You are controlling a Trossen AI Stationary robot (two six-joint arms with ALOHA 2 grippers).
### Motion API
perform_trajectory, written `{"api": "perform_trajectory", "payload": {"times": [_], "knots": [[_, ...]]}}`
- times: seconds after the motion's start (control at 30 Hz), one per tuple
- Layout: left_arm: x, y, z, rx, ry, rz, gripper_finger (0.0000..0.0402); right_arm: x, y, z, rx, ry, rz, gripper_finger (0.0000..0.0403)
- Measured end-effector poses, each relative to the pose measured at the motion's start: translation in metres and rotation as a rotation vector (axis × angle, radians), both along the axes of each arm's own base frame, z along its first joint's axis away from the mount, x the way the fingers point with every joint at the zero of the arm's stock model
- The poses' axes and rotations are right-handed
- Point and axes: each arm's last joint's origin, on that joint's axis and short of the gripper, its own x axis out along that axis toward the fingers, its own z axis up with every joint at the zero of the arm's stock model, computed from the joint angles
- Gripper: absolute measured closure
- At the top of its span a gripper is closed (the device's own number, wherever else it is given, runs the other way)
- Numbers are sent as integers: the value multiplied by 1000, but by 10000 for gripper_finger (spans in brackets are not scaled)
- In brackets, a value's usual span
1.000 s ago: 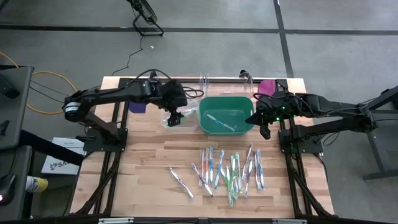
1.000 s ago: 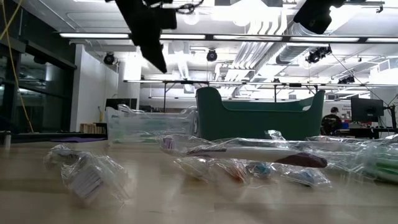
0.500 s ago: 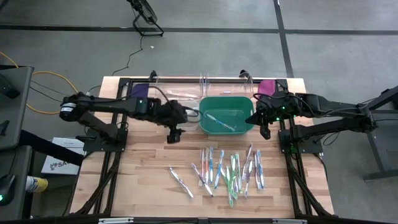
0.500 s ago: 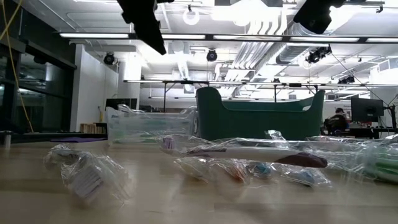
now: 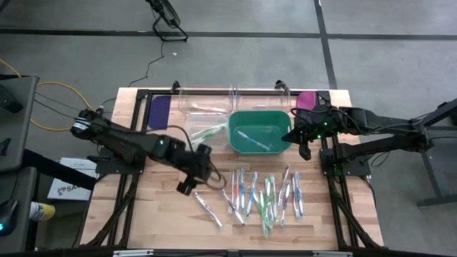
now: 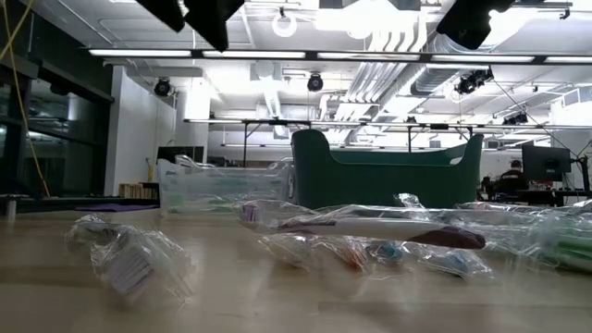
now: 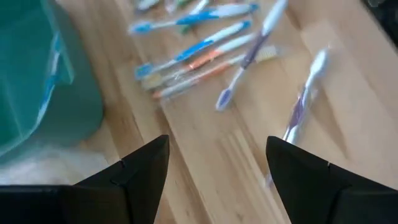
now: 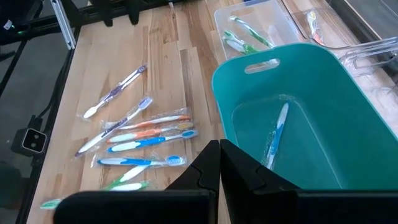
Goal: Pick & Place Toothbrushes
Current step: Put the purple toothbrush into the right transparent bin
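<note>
We found almost no readable writing: a white sheet point(image 5: 71, 178) on the floor left of the table point(image 5: 164, 214) carried dark print starting "SA", rest illegible. No brand legible on any wrapper.

Left gripper point(image 5: 187, 187) hung over the wood btwn the teal bin point(image 5: 258, 132) and the loose toothbrushes point(image 5: 264, 193), fingers point(image 7: 140, 171) spread wide w/ nothing btwn them. Right gripper point(image 5: 303, 150) sat just off the bin's right end, jaws closed tight, empty; its fingers point(image 8: 211, 165) met in the right wrist view.

Toothbrushes lay mostly in a scattered row on the table's near half, approx. parallel, w/ one purple-white brush point(image 5: 208, 208) apart to the left. One blue-white brush point(image 5: 251, 138) lay inside the bin. Two green brushes point(image 5: 207, 133) sat in a clear tray point(image 5: 203, 135) just left of the bin; another clear tray point(image 5: 203, 107) behind held a pale one.

High view alone showed both arms and the purple pieces point(image 5: 158, 111) at the back corners. Low view showed crinkled clear wrappers point(image 6: 139, 259) on the brushes and the room's ceiling lights, but only the arms' dark undersides. Left wrist view showed blue and orange brushes point(image 7: 193, 56) close up; right wrist view showed the bin's handle slot point(image 8: 261, 65).
</note>
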Motion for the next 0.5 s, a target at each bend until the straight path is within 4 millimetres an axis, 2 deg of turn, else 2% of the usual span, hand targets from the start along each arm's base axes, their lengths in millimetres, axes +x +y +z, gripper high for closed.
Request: {"api": "perform_trajectory", "payload": {"times": [0.27, 0.5], "knots": [[22, -30, -30, 15, 33, -102, 142, 0, 0, 1, -1, -8, 0, 399], [33, -54, -65, 33, 130, -267, 142, 1, 0, 2, -2, -24, 0, 399]]}}
